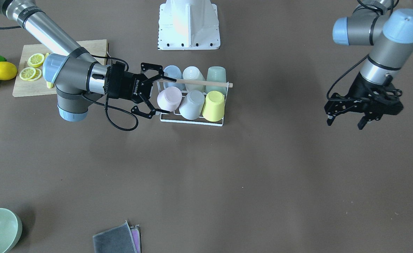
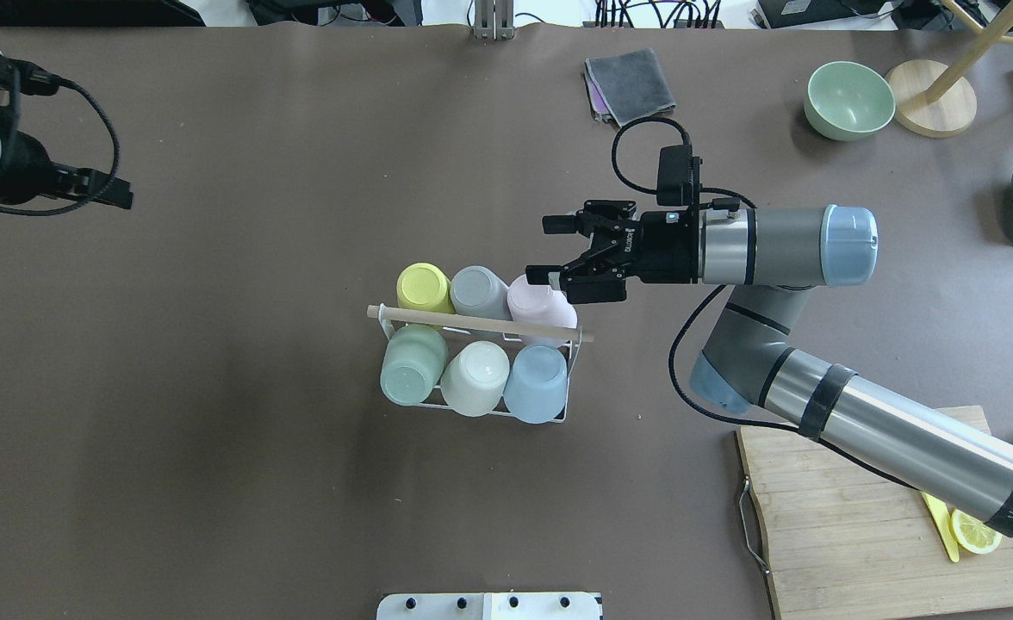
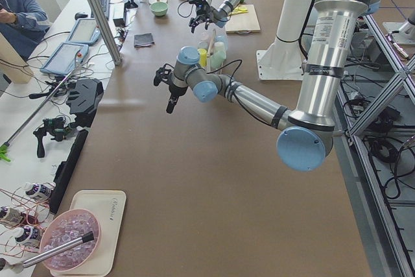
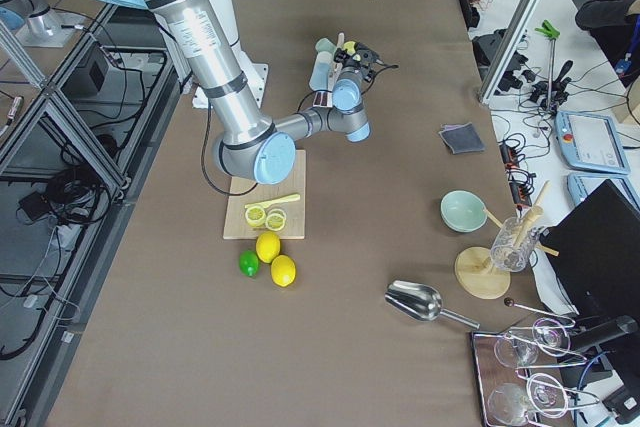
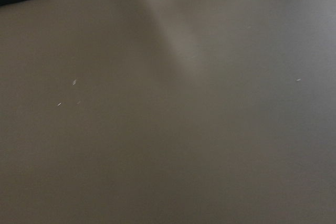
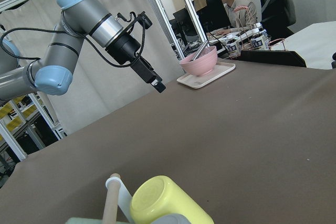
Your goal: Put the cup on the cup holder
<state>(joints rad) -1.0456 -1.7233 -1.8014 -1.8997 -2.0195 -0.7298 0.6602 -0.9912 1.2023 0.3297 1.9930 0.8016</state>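
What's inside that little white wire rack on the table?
The rack holds six upended cups in two rows: yellow, grey, pink; green, cream, blue. A wooden rod crosses above them. Whatever holds them underneath is hidden by the cups.

Cups [image 2: 475, 376] on cup holder [image 2: 472, 324] mid-table, right claw [image 2: 543, 250] just beside, left claw [image 1: 345, 123] well apart
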